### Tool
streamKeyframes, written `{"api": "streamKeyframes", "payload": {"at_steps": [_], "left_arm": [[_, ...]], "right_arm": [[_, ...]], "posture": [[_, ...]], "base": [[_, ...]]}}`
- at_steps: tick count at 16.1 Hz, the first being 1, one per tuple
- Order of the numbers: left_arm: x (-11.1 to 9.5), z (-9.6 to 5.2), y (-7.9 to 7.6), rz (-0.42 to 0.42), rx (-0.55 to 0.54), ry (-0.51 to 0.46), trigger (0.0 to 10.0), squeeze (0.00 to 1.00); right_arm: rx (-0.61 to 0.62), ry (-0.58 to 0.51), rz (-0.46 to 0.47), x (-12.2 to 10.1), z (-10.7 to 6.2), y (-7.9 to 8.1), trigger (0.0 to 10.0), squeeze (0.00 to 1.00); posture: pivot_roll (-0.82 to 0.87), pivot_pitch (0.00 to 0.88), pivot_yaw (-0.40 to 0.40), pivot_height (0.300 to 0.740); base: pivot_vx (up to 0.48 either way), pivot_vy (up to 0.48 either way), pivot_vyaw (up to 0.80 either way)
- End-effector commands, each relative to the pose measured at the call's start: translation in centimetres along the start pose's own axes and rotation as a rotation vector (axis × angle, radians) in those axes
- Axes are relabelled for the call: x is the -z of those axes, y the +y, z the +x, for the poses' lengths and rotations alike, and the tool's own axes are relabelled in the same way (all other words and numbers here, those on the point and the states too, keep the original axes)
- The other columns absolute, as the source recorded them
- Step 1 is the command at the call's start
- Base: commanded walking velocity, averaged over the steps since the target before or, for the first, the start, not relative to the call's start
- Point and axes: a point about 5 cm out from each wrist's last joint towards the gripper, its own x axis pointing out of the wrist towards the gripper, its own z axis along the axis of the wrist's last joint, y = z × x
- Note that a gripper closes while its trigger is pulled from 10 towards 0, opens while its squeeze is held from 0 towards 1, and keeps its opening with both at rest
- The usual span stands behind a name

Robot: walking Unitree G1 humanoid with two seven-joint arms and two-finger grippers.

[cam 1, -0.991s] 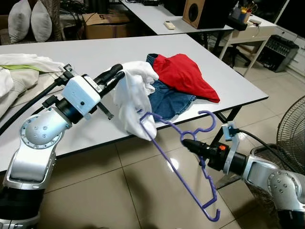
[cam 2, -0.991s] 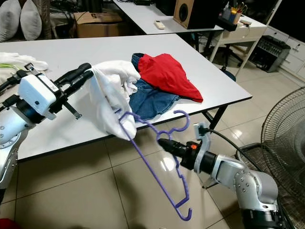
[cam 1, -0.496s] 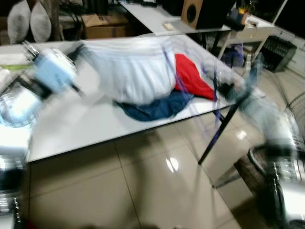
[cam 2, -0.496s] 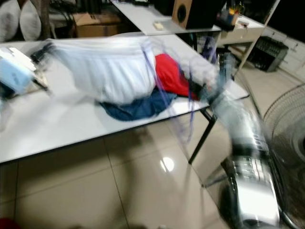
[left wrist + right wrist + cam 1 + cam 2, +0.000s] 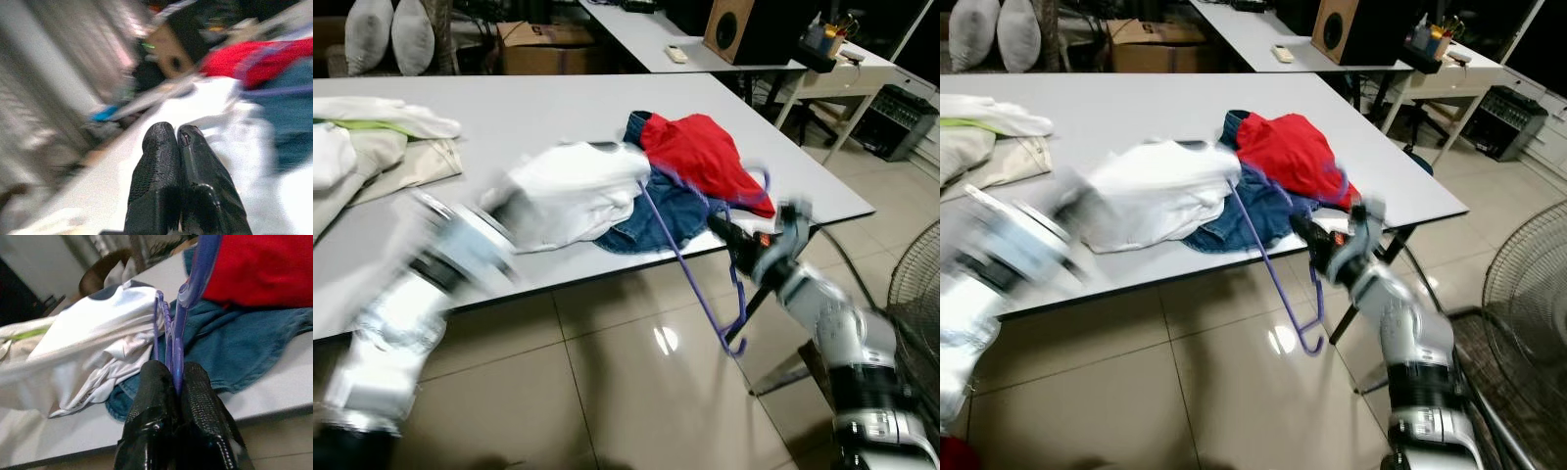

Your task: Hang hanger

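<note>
A white garment (image 5: pixel 576 191) lies spread on the white table (image 5: pixel 509 108), its edge pulled toward my left arm (image 5: pixel 431 284), which is smeared by motion at the table's front. My left gripper (image 5: pixel 173 131) is shut, with its tips at the garment's edge. The purple hanger (image 5: pixel 690 274) runs from inside the garment down past the table edge, its hook end (image 5: pixel 734 345) hanging over the floor. At the table's front right corner my right gripper (image 5: pixel 172 369) is shut on the hanger (image 5: pixel 178 333).
A red garment (image 5: pixel 700 152) and blue jeans (image 5: pixel 646 223) lie beside the white one. Beige clothes (image 5: pixel 372 166) lie at the table's left. A floor fan (image 5: pixel 920 264) stands to the right. A second table with a speaker (image 5: pixel 739 29) is behind.
The garment hung in the air between both arms in front of the table; it now lies on the tabletop. The left gripper came down toward the table, the right one stayed about level, and the left arm is still moving.
</note>
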Motion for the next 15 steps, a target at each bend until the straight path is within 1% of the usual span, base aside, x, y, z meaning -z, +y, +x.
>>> {"api": "streamKeyframes", "payload": {"at_steps": [1, 2, 4, 5, 6, 7, 8, 9, 10, 11, 12, 13, 14, 15], "left_arm": [[-1.0, 0.3, -0.2, 0.011, 0.029, -0.028, 0.0, 0.0], [-0.8, 0.2, -0.3, -0.001, 0.036, -0.01, 0.0, 0.0], [-0.1, -0.3, 0.2, -0.023, 0.047, 0.037, 0.0, 0.0], [0.8, -1.0, 0.4, -0.053, 0.097, 0.103, 1.8, 0.0], [1.6, -1.7, 0.3, -0.093, 0.158, 0.161, 10.0, 0.0], [2.1, -2.5, 0.2, -0.135, 0.215, 0.204, 10.0, 0.0], [2.5, -3.2, 0.0, -0.218, 0.253, 0.238, 10.0, 1.0], [2.6, -3.9, -0.1, -0.275, 0.299, 0.251, 10.0, 1.0], [2.5, -4.5, -0.3, -0.313, 0.356, 0.252, 10.0, 1.0], [2.4, -4.7, -0.4, -0.325, 0.382, 0.25, 10.0, 1.0], [2.2, -5.1, -0.4, -0.351, 0.437, 0.253, 10.0, 1.0], [1.9, -5.3, -0.1, -0.376, 0.473, 0.246, 10.0, 1.0], [1.8, -5.2, 0.0, -0.382, 0.466, 0.24, 10.0, 1.0], [1.1, -4.7, 0.1, -0.471, 0.429, 0.185, 10.0, 1.0]], "right_arm": [[0.01, -0.057, -0.036, -1.6, -0.6, 0.1, 10.0, 0.0], [0.006, -0.043, -0.036, -1.2, -1.1, 0.2, 10.0, 0.0], [-0.002, -0.006, -0.062, -0.4, -1.8, 0.3, 10.0, 0.0], [-0.006, 0.012, -0.082, 0.1, -2.1, 0.3, 10.0, 0.0], [-0.019, 0.024, -0.09, 0.5, -2.4, 0.6, 10.0, 0.0], [-0.033, 0.043, -0.109, 0.9, -2.6, 1.0, 10.0, 0.0], [-0.046, 0.058, -0.143, 1.2, -2.8, 1.4, 10.0, 0.0], [-0.071, 0.061, -0.174, 1.5, -2.8, 2.0, 10.0, 0.0], [-0.08, 0.054, -0.194, 1.7, -2.9, 2.3, 10.0, 0.0], [-0.074, 0.05, -0.204, 1.7, -2.9, 2.3, 10.0, 0.0], [-0.07, 0.036, -0.205, 1.7, -3.0, 2.4, 10.0, 0.0], [-0.088, 0.018, -0.207, 1.8, -3.2, 2.9, 10.0, 0.0], [-0.091, 0.019, -0.208, 1.9, -3.2, 3.0, 10.0, 0.0], [-0.074, 0.048, -0.245, 2.6, -3.6, 3.1, 10.0, 0.0]], "posture": [[-0.11, 0.0, -0.104, 0.74], [-0.11, 0.0, -0.097, 0.74], [-0.11, 0.0, -0.092, 0.74], [-0.11, 0.0, -0.09, 0.74], [-0.11, 0.0, -0.088, 0.74], [-0.11, 0.0, -0.084, 0.74], [-0.11, 0.0, -0.083, 0.74], [-0.11, 0.0, -0.082, 0.74], [-0.11, 0.0, -0.082, 0.74], [-0.11, 0.0, -0.082, 0.74], [-0.11, 0.0, -0.081, 0.74], [-0.11, 0.0, -0.079, 0.74], [-0.11, 0.0, -0.079, 0.74], [-0.11, 0.0, -0.071, 0.74]], "base": [[0.0, 0.0, 0.0], [0.0, 0.0, 0.0], [0.0, 0.0, 0.0], [0.0, 0.0, 0.0], [0.0, 0.0, 0.0], [0.0, 0.0, 0.0], [0.0, 0.0, 0.0], [0.0, 0.0, 0.0], [0.0, 0.0, 0.0], [0.0, 0.0, 0.0], [0.0, 0.0, 0.0], [0.0, 0.0, 0.0], [0.0, 0.0, 0.0], [0.0, 0.0, 0.0]]}}
